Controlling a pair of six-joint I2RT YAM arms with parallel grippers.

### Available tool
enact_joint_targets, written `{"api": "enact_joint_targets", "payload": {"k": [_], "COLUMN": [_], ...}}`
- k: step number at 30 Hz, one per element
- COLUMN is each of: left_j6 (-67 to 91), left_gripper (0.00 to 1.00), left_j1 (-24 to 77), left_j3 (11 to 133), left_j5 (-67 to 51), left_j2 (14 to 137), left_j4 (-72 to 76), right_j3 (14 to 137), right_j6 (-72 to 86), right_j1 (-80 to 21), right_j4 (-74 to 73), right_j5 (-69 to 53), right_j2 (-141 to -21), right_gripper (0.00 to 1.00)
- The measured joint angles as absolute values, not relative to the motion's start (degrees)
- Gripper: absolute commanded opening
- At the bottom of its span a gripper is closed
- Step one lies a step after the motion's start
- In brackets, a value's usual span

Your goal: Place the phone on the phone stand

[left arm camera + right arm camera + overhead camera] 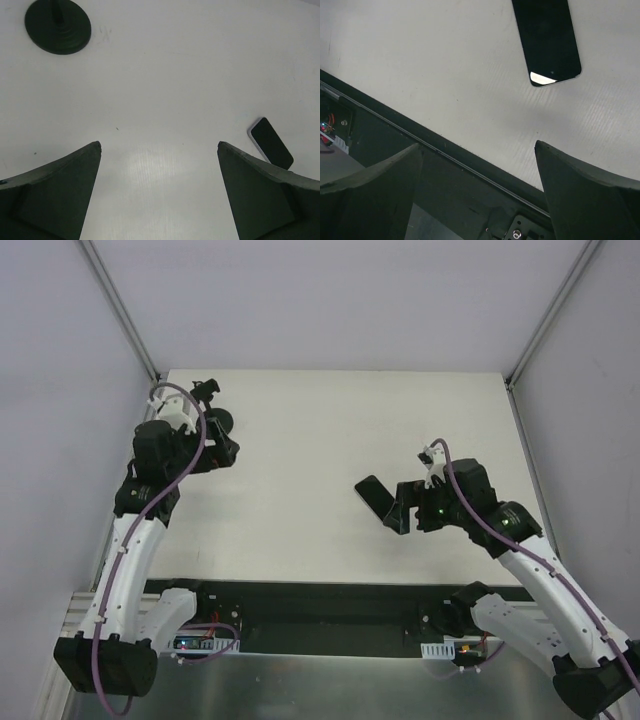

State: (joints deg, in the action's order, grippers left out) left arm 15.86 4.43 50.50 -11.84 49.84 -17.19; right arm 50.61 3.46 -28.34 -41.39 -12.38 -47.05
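At the near edge of the table (330,430), the left arm (130,550) and right arm (545,580) share white shells, black joints, purple cables (204,430) and dark wedge-shaped fingers (55,195).

The left arm (130,550) rises from its base along the left edge of the counter (330,430), bends at the elbow and carries its wrist toward the far left corner. The left jaws are spread wide, their dark fingers (55,195) filling both lower corners of the wrist view. The right arm (545,580) slants up and leftward from its base, wrist bent. The right jaws point left, likewise wide apart, with their fingers (585,195) above the counter's near edge.
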Motion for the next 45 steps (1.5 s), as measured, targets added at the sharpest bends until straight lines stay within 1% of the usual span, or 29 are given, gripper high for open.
{"api": "enact_joint_targets", "payload": {"k": [4,8,12,21,28,30,34,39,45], "left_j6": [16.16,15.27,14.28,12.84,12.36,12.1,11.57,10.59,9.32], "left_gripper": [0.99,0.99,0.99,0.99,0.99,0.93,0.86,0.81,0.83], "left_j1": [-0.19,-4.36,-7.27,-7.62,-7.62,-7.62,-7.62,-7.49,-7.4], "left_j3": [59.44,70.67,78.52,97.21,108.55,110.63,111.83,111.83,111.83], "left_j5": [-11.33,-9.63,-9.67,-10.09,-10.37,-10.5,-11.44,-11.6,-11.44], "left_j2": [56.05,65.47,74.37,96.38,107.74,109.67,111.59,111.81,112.2], "left_j4": [-20.86,-24.05,-25.91,-31.44,-36.05,-36.82,-37.45,-38.48,-38.39], "right_j3": [49.52,48.84,48.84,48.84,48.86,49.01,49.32,49.32,49.32], "right_j6": [3.9,3.99,3.55,1.89,1.19,0.73,0.4,0.62,1.08], "right_j1": [-31.75,-32.23,-32.25,-32.25,-32.25,-32.25,-32.25,-32.25,-32.25], "right_j4": [-39.62,-38.44,-38.19,-38.26,-38.28,-38.39,-38.48,-38.63,-39.09], "right_j5": [-11.16,-10.68,-10.17,-9.65,-9.89,-9.87,-9.82,-9.87,-9.87], "right_j2": [-47.24,-47.44,-47.66,-46.37,-44.14,-43.79,-43.11,-41.63,-40.53], "right_gripper": [0.96,0.96,0.96,0.96,0.96,0.96,0.96,0.96,0.96]}}
